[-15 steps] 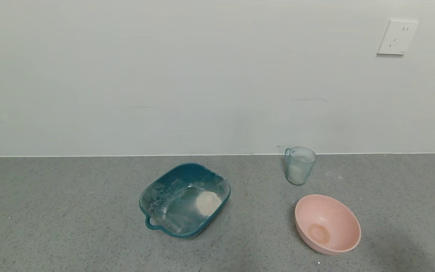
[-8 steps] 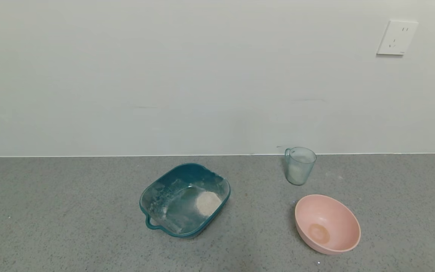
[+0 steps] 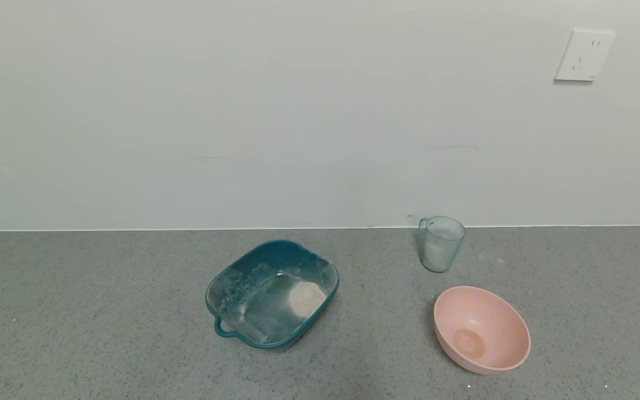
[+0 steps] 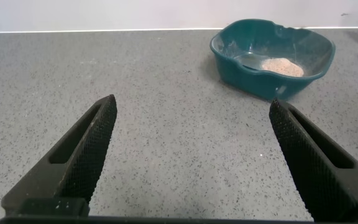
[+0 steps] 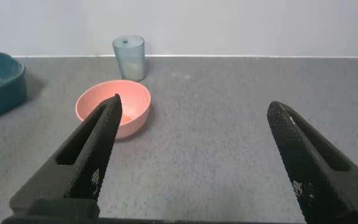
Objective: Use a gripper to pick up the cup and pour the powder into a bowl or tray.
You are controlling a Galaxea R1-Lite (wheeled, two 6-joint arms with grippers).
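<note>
Grey speckled counter [image 3: 103,333] against a plain pale wall, outlet [image 3: 584,55] far right of the teal tray. Over the last second nothing on it has moved; only a faint shadow at the near right edge has gone, so my read is the right arm has backed off after the pour.

Teal tray [image 3: 225,289] is the landmark: off-white powder mound [image 3: 305,297] sits inside it toward its right wall, white smears on the floor and left side. Right of the tray and further back, near the wall, the ribbed cup [image 3: 441,243] stands upright, with some whitish residue on its walls. Pink bowl [image 3: 481,328] is right of the tray, nearer than the cup.

Task looks essentially done.

Left gripper [image 4: 191,155] is held well above the counter, left of the tray, fingers spread wide, holding nothing. Right gripper [image 5: 194,155] is right of the tray, short of the pink bowl, also wide apart and unloaded.
</note>
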